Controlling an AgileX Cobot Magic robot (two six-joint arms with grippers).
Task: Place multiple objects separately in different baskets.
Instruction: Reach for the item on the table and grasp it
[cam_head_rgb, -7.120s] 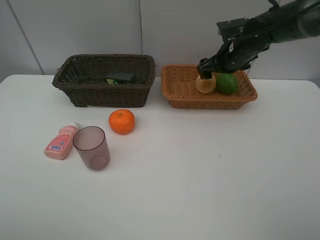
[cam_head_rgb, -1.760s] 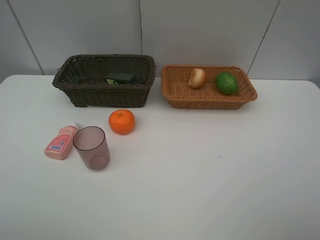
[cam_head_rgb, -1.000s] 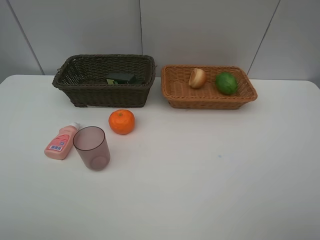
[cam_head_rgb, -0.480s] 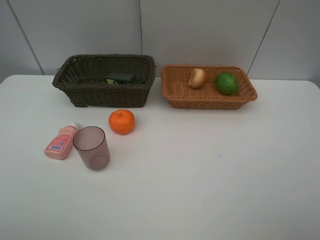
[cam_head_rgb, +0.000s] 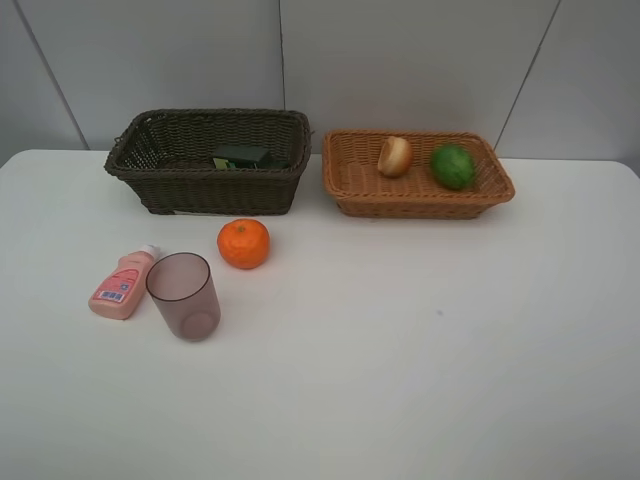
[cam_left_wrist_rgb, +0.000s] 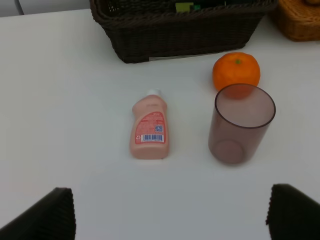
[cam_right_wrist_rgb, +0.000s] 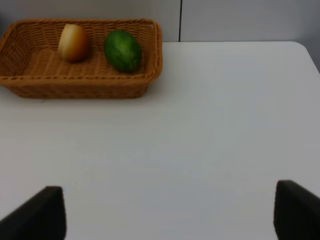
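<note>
The white worktop (cam_head_rgb: 420, 360) carries two wicker baskets along its far edge; the dark brown basket (cam_head_rgb: 205, 192) stands on the left and the light tan basket (cam_head_rgb: 415, 203) just beside it on the right, not touching. The dark green bottle (cam_head_rgb: 242, 155) lies inside the dark brown basket; the peach-like fruit (cam_head_rgb: 394, 156) and the green lime (cam_head_rgb: 453, 166) rest inside the light tan basket, near each other but apart. The orange mandarin (cam_head_rgb: 244, 243) sits on the worktop just in front of the dark brown basket; the mauve cup (cam_head_rgb: 184, 296) stands upright, nearer and left of the mandarin; the pink bottle (cam_head_rgb: 122, 285) lies flat just left of the cup, white cap pointing far. The left pincer (cam_left_wrist_rgb: 172, 215) stands wide on the near side of the cup and pink bottle; the right pincer (cam_right_wrist_rgb: 168, 212) stands wide over bare worktop, well apart from the light tan basket.
</note>
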